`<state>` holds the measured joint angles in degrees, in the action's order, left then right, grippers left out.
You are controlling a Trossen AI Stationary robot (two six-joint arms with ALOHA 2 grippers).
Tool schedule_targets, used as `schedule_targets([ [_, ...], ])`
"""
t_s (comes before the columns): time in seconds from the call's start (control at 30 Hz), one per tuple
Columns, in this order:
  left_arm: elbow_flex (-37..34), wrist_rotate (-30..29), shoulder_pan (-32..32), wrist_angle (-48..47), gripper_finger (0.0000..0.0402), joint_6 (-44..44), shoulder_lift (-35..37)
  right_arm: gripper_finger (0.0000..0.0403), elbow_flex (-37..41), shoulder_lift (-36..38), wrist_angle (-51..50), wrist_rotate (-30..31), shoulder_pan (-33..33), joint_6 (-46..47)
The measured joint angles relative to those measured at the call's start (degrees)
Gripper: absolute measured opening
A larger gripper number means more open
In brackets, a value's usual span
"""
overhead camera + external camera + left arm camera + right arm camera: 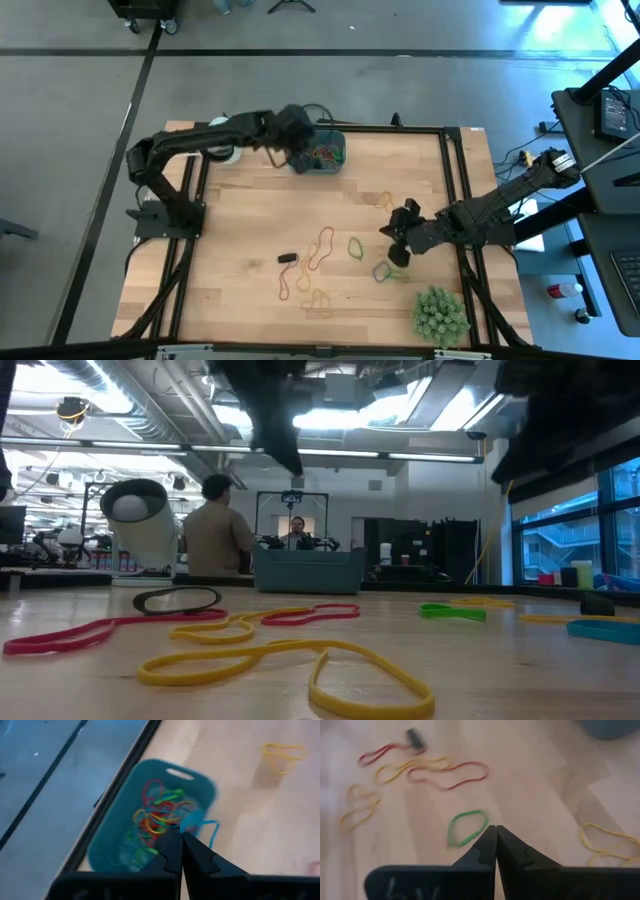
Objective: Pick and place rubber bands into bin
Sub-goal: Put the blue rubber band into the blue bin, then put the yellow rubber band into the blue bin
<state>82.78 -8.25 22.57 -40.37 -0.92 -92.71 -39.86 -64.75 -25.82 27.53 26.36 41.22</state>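
Bin (326,160) at the table's far edge, heaped with bands (157,817). Directly above, left gripper (181,836), fingers together pinching a blue band (202,826). More loose bands (322,262) mid-table. Right gripper (496,829) over them near a green band (466,827), fingers together, empty.

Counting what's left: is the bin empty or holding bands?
Holding bands: a tangle of red, green and yellow rubber bands lies inside the bin.

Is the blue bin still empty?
No, the bin already holds a tangle of red, green and yellow rubber bands.
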Motion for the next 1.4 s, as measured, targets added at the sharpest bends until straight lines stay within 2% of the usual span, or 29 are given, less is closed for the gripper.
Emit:
schedule_targets([
  [0.13,0.0,7.0,5.9,1.7,0.0002,-5.6,-5.1,0.0014,0.0,0.0,0.0,0.1,-4.6,0.5],
  [0.27,0.0,10.5,9.2,3.6,0.0002,-10.3,-11.3,0.0014,0.0,0.0,0.1,0.1,-8.9,1.1],
  [0.47,0.0,10.8,11.2,7.8,0.0005,-14.6,-18.8,0.0014,0.0,0.0,0.3,0.0,-12.9,3.7],
  [0.63,1.0,11.0,12.3,6.8,0.0037,-16.3,-21.8,0.0014,0.0,0.0,0.4,0.0,-14.1,6.3],
  [0.9,1.2,10.9,13.3,4.2,0.0103,-16.3,-20.5,0.0014,0.0,0.0,0.3,0.0,-15.5,5.7],
  [1.07,1.2,9.7,12.9,0.5,0.0128,-14.3,-18.5,0.0014,0.0,0.0,0.3,0.0,-16.0,2.1],
  [1.2,1.2,9.7,12.0,-2.9,0.0126,-6.8,-15.3,0.0014,0.0,0.0,0.3,0.0,-16.1,-1.0],
  [1.4,1.1,13.7,8.6,-4.2,0.0086,0.0,-8.4,0.0014,0.0,0.0,0.7,-0.1,-16.1,-6.1],
])
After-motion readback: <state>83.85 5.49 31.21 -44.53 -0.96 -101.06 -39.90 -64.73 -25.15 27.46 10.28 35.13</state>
